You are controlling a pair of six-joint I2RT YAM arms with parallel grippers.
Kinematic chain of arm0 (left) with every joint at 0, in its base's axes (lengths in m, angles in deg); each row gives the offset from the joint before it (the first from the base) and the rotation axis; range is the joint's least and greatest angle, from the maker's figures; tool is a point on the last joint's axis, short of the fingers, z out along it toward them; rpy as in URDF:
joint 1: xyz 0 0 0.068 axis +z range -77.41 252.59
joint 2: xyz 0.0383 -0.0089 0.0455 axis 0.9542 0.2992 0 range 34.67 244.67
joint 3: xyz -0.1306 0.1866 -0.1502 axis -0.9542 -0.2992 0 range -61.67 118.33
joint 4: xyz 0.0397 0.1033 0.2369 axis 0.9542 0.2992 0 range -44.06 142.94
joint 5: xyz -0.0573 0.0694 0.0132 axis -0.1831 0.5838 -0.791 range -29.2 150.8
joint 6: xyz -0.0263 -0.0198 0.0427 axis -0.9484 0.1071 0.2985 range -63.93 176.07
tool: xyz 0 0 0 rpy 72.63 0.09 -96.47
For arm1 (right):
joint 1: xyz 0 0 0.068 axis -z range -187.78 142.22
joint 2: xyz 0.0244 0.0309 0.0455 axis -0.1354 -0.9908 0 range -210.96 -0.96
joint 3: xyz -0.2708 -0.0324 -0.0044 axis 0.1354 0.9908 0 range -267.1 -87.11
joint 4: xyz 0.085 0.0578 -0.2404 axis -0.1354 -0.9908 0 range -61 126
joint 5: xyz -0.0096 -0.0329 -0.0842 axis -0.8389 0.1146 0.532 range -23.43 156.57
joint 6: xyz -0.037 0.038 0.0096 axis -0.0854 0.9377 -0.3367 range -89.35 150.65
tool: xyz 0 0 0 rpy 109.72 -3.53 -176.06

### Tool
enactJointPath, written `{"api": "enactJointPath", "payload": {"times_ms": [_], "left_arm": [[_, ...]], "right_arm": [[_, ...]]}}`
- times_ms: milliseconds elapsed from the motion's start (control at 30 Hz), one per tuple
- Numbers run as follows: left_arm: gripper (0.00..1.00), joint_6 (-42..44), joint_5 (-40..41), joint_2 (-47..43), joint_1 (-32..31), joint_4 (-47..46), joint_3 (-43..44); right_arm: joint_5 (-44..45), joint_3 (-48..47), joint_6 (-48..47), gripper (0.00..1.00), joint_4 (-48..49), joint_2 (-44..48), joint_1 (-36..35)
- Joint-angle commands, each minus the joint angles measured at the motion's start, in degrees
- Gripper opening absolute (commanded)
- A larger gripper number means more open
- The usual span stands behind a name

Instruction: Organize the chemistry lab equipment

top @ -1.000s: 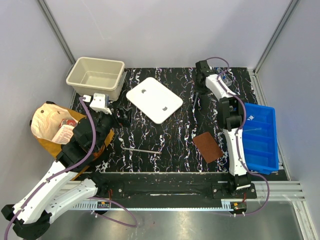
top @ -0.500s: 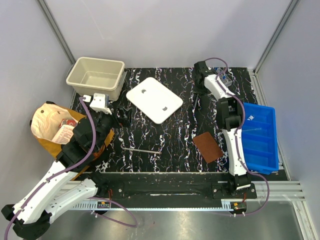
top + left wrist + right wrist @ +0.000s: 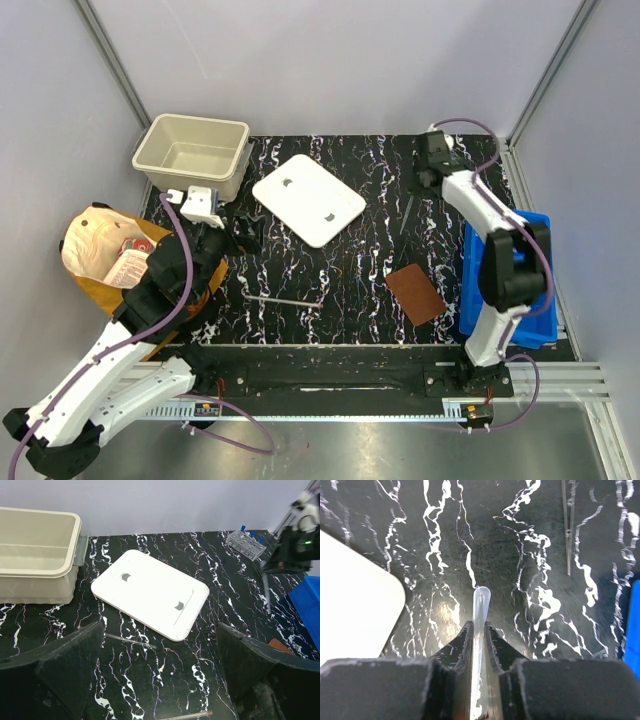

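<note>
Pinching a slim clear tube [image 3: 481, 600], my right gripper [image 3: 477, 627] holds it above the surface [image 3: 340, 270]. I judge this the carry step. Next it must swing right to the blue bin [image 3: 530, 325] and release. My left gripper [image 3: 160, 670] gapes, idle.

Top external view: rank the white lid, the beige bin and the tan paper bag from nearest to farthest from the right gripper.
1. White lid, centre, just left of the right gripper, which is shut on a clear pipette.
2. Beige bin, far-left corner.
3. Tan paper bag, far left, nearer the arms' bases.
</note>
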Motion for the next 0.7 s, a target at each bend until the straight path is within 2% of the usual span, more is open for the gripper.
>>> {"api": "enactJointPath", "payload": {"times_ms": [0, 267, 333, 667], "left_arm": [[0.99, 0.1, -0.1, 0.5, -0.2, -2.5, 0.5], [0.99, 0.2, -0.5, 1.1, -0.3, -2.4, 0.7], [0.99, 0.1, -0.9, 1.2, -0.3, -2.4, 0.8], [0.99, 0.2, -1.0, 0.5, -0.3, -2.4, 0.7]], "right_arm": [[2.2, 9.1, 3.0, 0.18, 8.3, 14.2, 1.8], [-2.7, 24.6, 7.9, 0.19, 8.8, 32.4, 12.4], [-3.8, 28.2, 9.1, 0.19, 9.0, 36.4, 18.1], [-13.0, 41.7, 17.8, 0.18, 13.0, 45.2, 37.8]]}}
